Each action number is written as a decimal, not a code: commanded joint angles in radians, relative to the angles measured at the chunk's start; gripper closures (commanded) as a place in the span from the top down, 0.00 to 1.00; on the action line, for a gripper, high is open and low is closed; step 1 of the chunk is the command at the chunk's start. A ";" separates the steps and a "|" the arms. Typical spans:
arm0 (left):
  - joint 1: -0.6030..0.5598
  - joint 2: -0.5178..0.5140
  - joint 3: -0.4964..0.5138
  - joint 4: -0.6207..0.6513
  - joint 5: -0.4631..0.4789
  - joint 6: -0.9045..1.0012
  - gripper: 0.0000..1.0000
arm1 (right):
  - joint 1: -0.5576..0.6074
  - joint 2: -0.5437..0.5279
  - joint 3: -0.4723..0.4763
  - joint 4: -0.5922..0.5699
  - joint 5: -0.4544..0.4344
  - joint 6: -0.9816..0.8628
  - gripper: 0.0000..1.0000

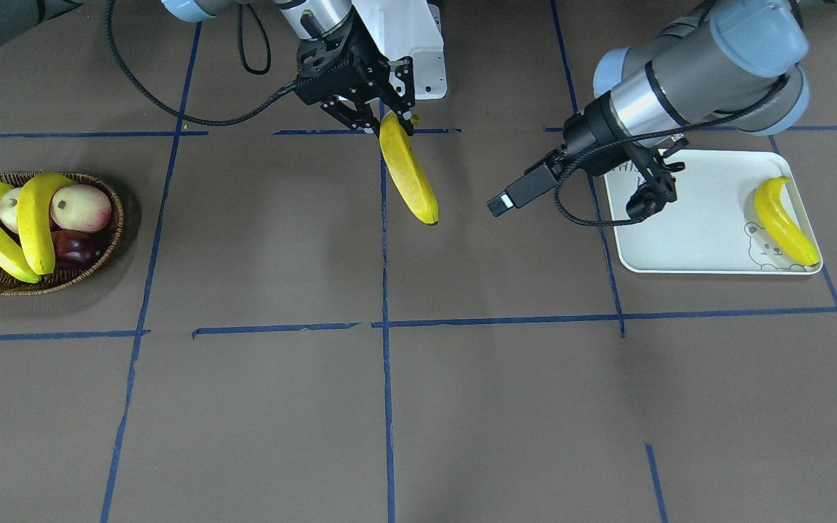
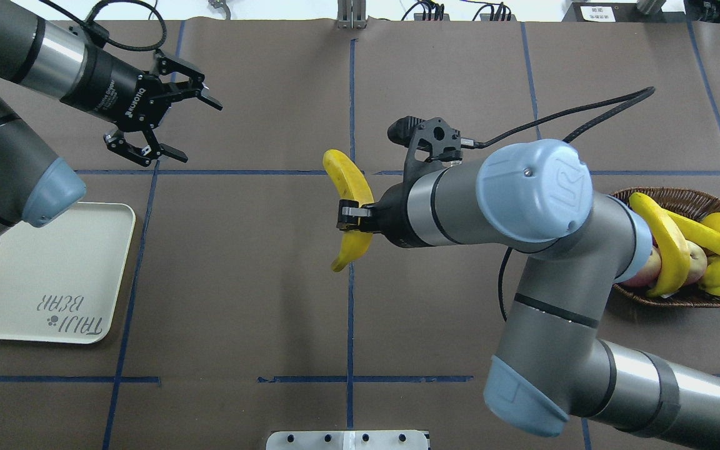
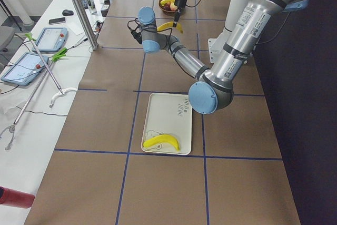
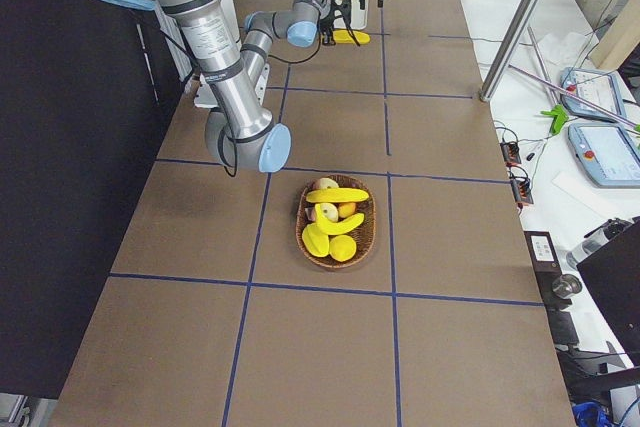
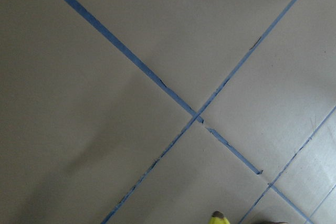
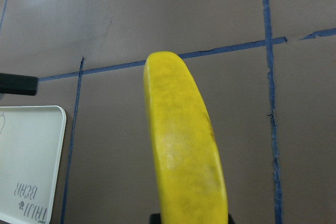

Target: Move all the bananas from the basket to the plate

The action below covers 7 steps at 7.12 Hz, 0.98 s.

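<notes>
Brown worktop [image 2: 241, 281], gridded with blue tape. Right arm reaches to mid-worktop; left arm hangs over the plate's side. Plate [image 2: 54, 269] at the robot's far left, one banana [image 1: 784, 221] lying on it along its outer edge. Basket [image 2: 679, 299] at the far right, several bananas [image 2: 663, 244] heaped in it over a round cream-and-pink fruit [image 1: 81, 207]. Held banana [image 2: 349, 181] is clear of the worktop near the centre tape line, between basket and plate, well apart from both. Its long axis runs roughly away from the robot, and the longer free part points outward. Right end effector [image 2: 354, 219] is clamped across it, nearer the robot-side end. Left end effector [image 2: 197, 128] is spread wide and carries nothing, with its fingers turned toward the held banana. The plate lies to the left of the held banana, and the left arm is the nearer to it. Likely next is a hand-across, with the left fingers taking the free outer length.
</notes>
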 commanded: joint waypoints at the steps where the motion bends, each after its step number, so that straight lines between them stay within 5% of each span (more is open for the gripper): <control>1: 0.090 -0.032 -0.001 0.008 0.087 -0.039 1.00 | -0.029 0.040 -0.022 -0.007 -0.027 0.011 0.00; 5: 0.193 -0.035 -0.020 0.015 0.168 -0.083 0.99 | -0.032 0.060 -0.034 -0.006 -0.027 0.009 0.01; 6: 0.194 -0.041 -0.020 0.017 0.170 -0.139 0.72 | -0.032 0.058 -0.033 -0.006 -0.027 0.009 0.03; 7: 0.194 -0.040 -0.020 0.017 0.167 -0.151 0.22 | -0.032 0.058 -0.033 -0.004 -0.027 0.008 0.04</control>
